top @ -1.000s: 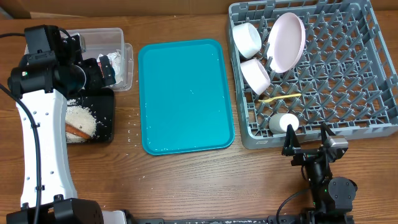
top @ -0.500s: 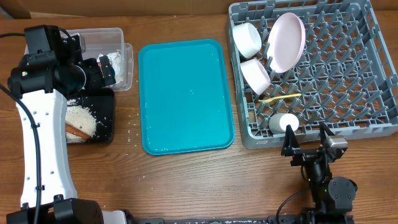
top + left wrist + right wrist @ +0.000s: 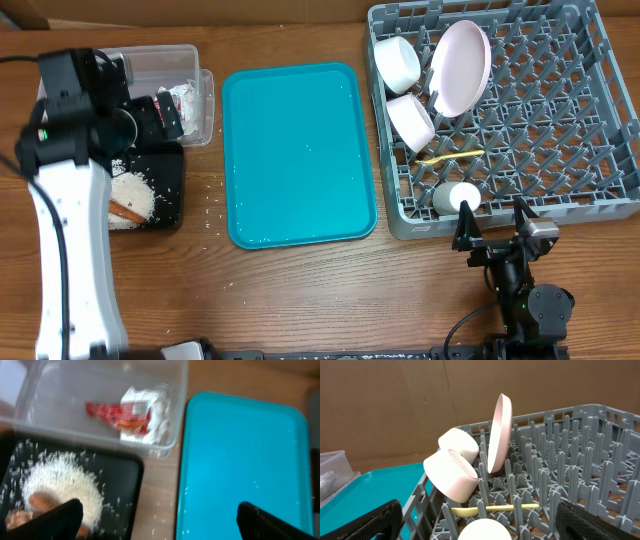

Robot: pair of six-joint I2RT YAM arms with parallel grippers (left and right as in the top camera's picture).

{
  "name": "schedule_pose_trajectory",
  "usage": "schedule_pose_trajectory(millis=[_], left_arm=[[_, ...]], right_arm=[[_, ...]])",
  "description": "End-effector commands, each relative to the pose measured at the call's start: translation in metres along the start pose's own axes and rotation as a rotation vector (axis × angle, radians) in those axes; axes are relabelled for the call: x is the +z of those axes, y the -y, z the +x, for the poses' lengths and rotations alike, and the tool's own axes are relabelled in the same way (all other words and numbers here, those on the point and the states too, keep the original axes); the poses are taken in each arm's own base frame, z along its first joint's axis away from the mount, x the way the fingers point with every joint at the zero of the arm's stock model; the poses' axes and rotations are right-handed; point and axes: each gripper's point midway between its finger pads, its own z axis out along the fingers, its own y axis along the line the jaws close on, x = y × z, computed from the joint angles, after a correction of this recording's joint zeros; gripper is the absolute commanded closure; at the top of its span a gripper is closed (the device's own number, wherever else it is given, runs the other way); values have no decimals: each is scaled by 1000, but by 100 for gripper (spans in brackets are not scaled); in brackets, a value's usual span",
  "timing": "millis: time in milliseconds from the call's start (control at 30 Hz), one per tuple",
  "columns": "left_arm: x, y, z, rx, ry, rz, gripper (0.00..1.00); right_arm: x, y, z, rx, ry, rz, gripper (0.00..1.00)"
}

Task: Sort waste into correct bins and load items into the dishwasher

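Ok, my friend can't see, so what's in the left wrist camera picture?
A clear tub holds a crumpled red wrapper and a white napkin; below it a black tray holds a heap of white rice. A teal tray lies to the right, and the jaws stand wide open at the bottom edge.

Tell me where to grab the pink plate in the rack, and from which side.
Probably best: take the pink plate by its top rim, coming straight down from above. It stands on edge among the rack pegs, thin rim up and free, while a white bowl crowds one face.
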Motion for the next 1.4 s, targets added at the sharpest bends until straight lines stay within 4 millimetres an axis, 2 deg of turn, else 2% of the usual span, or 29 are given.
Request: schedule_pose_trajectory(millis=[0, 100, 333, 467, 600, 800, 967, 1367], left_arm=[[-28, 30, 4, 109, 209, 97, 0], [-31, 35, 26, 136, 332, 128, 0], [-28, 23, 109, 164, 593, 150, 0], [-23, 18, 141, 171, 701, 161, 0], [-17, 14, 165, 168, 769, 170, 0], [-5, 11, 184, 163, 719, 163, 0], [-18, 14, 176, 171, 787, 173, 0], [-17, 13, 177, 170, 779, 170, 0]], right_arm=[[0, 2, 1, -2, 5, 4, 0], [0, 2, 1, -2, 5, 4, 0], [0, 2, 1, -2, 5, 4, 0], [0, 2, 1, -2, 5, 4, 0], [0, 2, 1, -2, 5, 4, 0], [0, 2, 1, -2, 5, 4, 0], [0, 2, 1, -2, 5, 4, 0], [0, 2, 1, -2, 5, 4, 0]])
